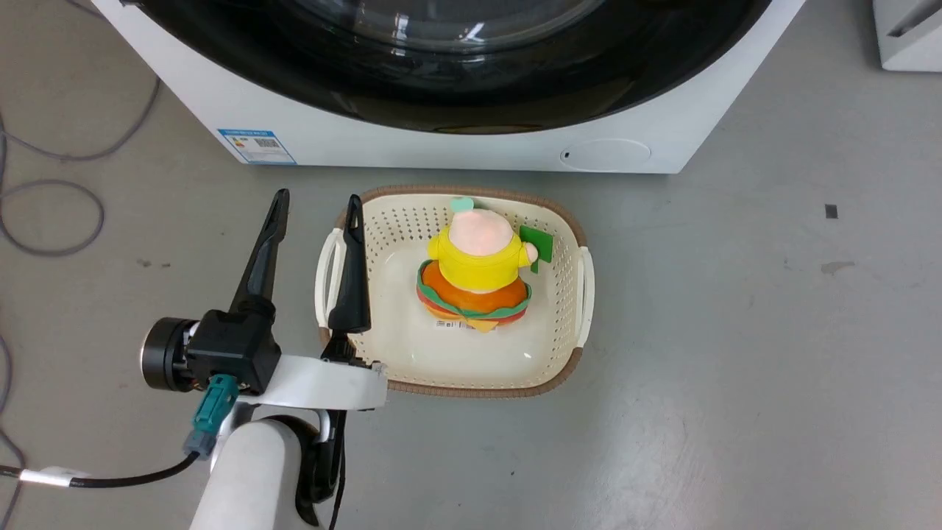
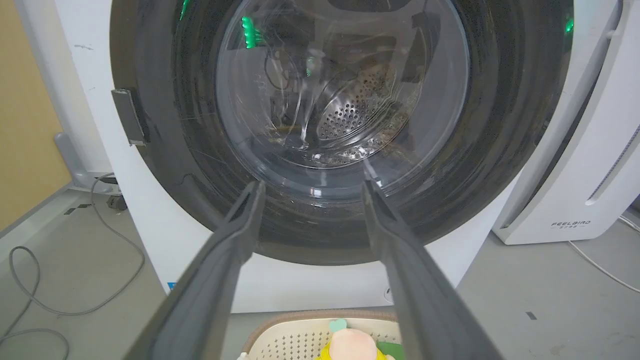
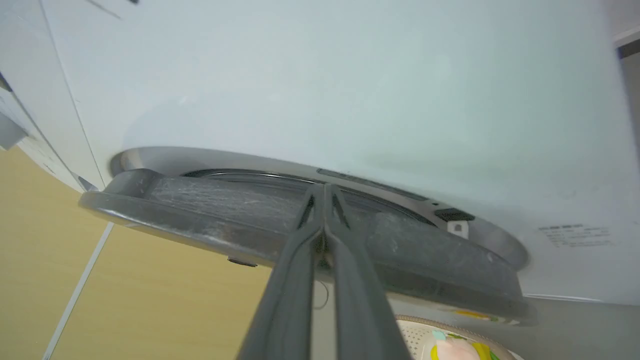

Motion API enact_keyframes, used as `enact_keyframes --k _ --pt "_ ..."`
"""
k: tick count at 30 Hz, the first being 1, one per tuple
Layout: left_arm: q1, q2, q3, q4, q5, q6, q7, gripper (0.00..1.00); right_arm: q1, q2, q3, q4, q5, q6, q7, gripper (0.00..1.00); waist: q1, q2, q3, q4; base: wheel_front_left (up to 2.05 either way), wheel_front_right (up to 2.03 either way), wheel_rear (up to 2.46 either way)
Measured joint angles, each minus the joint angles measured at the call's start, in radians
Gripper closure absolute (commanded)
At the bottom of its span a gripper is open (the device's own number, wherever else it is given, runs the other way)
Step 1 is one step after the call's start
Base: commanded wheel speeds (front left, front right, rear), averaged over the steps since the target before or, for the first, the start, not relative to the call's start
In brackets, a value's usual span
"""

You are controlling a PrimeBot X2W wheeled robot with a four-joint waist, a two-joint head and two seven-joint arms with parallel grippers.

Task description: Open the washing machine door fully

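Black washing machine door (image 1: 456, 96), top beyond frame.

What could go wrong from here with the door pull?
The right gripper, fingers shut, meets the washing machine door only at its glossy rim, so it may slip off.
The left gripper sits open, fingers pointing at the door, so the swinging door might strike it.
The basket holding the plush toy lies close before the washing machine; an arm could knock it.
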Motion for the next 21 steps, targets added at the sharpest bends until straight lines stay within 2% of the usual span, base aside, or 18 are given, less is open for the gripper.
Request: enact_keyframes --k 13,21 --pt "-0.028 0.0 -0.02 0.0 -0.018 0.01 -0.027 0.0 -0.156 -0.001 0.166 0.099 0.1 0.0 0.188 1.0 0.0 0.0 0.048 0.006 0.0 0.0 0.0" --pt "-0.038 0.0 -0.023 0.0 -0.018 0.013 -0.028 0.0 -0.159 -0.004 0.199 0.088 0.106 0.0 0.248 1.0 -0.0001 0.0 0.047 0.007 0.0 0.0 0.0"
